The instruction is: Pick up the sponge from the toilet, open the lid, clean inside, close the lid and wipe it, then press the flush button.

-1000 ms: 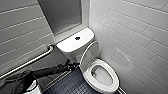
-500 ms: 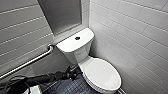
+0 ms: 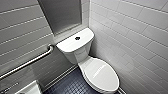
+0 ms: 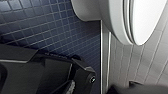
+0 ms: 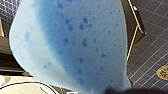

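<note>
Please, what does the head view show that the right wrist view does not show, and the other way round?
Head view: the toilet with its lid down, the flush button on the tank, a grab bar on the wall. Right wrist view: the sponge, very close, and a round floor drain. Both: the dark blue tiled floor.

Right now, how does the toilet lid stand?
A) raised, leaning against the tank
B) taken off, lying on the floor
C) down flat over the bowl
C: in the head view the lid lies flat over the bowl of the toilet, with the flush button bare on the tank top behind it. The sponge shows up close in the right wrist view.
</note>
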